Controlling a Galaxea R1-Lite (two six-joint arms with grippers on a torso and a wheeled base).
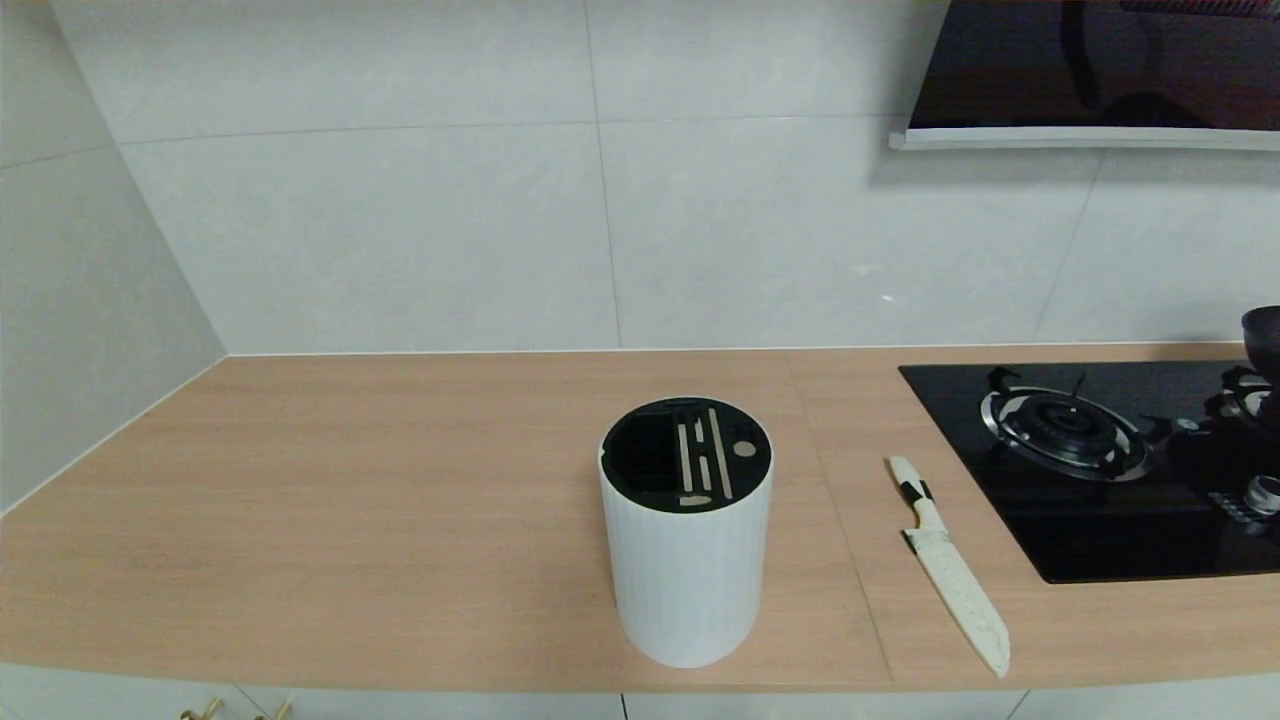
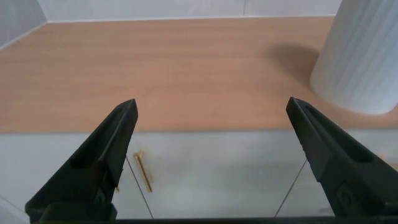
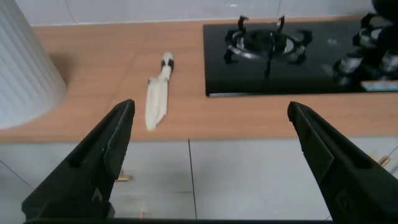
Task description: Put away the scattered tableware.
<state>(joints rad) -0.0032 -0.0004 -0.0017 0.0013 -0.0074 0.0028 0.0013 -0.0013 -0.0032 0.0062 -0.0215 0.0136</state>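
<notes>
Right wrist view: knife lies flat on the counter, ahead of the right pincer and offset towards the holder side. Long axis runs roughly front to back, with the handle towards the wall and the tip near the front edge. It sits between the white slotted holder and the stove, touching neither. Right arm judged nearer. Right pincer wide, empty; left pincer likewise. Knife: cream handle with a black band, pale speckled blade.
</notes>
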